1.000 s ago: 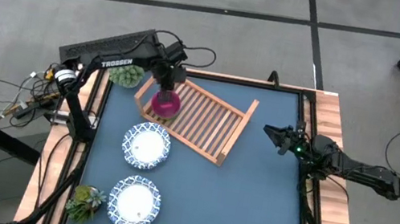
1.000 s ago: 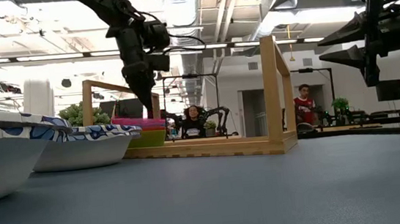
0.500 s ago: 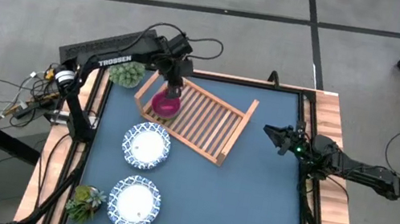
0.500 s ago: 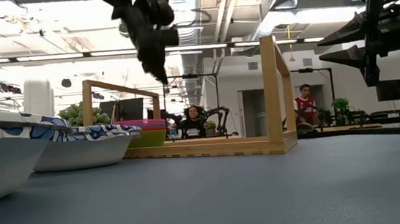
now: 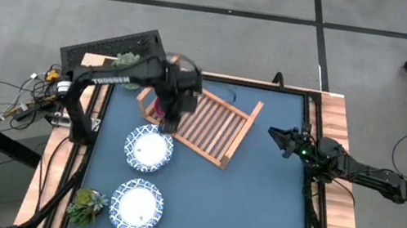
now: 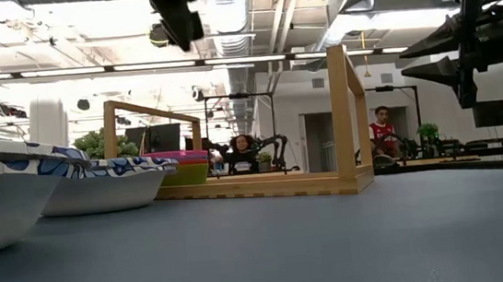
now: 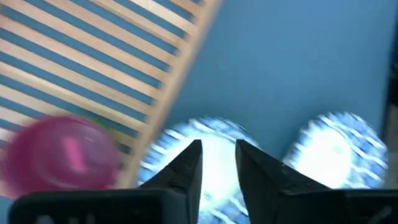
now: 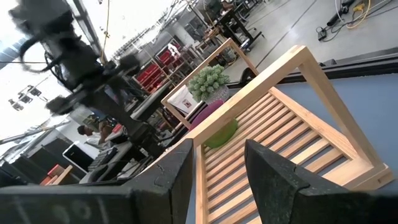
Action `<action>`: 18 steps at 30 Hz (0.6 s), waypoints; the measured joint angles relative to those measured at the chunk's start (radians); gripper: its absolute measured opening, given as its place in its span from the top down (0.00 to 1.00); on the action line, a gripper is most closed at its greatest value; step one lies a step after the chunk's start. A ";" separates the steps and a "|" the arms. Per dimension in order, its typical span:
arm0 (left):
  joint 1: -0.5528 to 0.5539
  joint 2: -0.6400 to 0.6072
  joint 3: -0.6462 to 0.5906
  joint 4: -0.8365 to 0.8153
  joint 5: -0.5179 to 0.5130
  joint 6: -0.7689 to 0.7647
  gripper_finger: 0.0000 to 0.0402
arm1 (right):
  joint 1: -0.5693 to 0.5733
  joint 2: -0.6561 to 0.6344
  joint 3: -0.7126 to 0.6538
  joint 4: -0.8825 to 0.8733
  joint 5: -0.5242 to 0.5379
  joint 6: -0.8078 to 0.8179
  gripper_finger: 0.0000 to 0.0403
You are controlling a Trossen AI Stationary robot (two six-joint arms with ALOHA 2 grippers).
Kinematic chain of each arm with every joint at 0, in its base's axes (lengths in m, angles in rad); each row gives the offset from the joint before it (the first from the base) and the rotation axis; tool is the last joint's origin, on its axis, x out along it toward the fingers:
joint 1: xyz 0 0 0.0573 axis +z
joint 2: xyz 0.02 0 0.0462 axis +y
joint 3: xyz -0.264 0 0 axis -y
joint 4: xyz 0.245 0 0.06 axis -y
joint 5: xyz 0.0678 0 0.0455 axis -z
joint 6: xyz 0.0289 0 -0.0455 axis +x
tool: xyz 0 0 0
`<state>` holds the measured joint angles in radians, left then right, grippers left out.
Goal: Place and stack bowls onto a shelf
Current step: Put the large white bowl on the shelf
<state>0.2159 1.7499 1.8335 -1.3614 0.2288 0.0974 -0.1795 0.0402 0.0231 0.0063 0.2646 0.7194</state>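
The wooden slatted shelf [image 5: 214, 124] lies slanted at the table's far middle. A magenta bowl [image 7: 62, 152] sits at its left end, stacked on a green bowl [image 6: 185, 175]; red and teal bowls do not show. Two white bowls with blue rims [image 5: 150, 148] [image 5: 137, 206] stand on the table near the left edge. My left gripper [image 7: 217, 149] hangs open and empty, high over the shelf's near left corner [image 5: 169, 121] and the farther white bowl. My right gripper [image 5: 275, 134] waits open at the table's right, raised, pointing at the shelf [image 8: 280, 124].
One leafy plant [image 5: 125, 61] stands at the far left corner behind the shelf, another [image 5: 86, 204] at the near left corner beside the white bowl. Bare blue table [image 5: 253, 213] spreads over the near right. People sit in the room beyond the table [image 6: 382, 133].
My left gripper has risen from just above the magenta bowl, up to the top of the low view, and swung toward the table's near edge, over the shelf's corner and the white bowl. The magenta bowl has stayed on its stack.
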 joint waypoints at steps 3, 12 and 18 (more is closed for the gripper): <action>-0.108 -0.004 -0.020 -0.015 -0.005 -0.085 0.75 | 0.000 0.000 0.000 0.000 0.000 -0.029 0.58; -0.401 -0.003 -0.121 0.105 -0.230 -0.377 0.71 | 0.000 0.000 0.000 0.000 -0.003 -0.050 0.58; -0.536 -0.003 -0.246 0.202 -0.371 -0.567 0.70 | 0.000 0.000 0.000 0.000 -0.004 -0.074 0.58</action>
<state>-0.3199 1.7470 1.5874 -1.1594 -0.1424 -0.4699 -0.1795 0.0402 0.0231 0.0059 0.2604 0.6453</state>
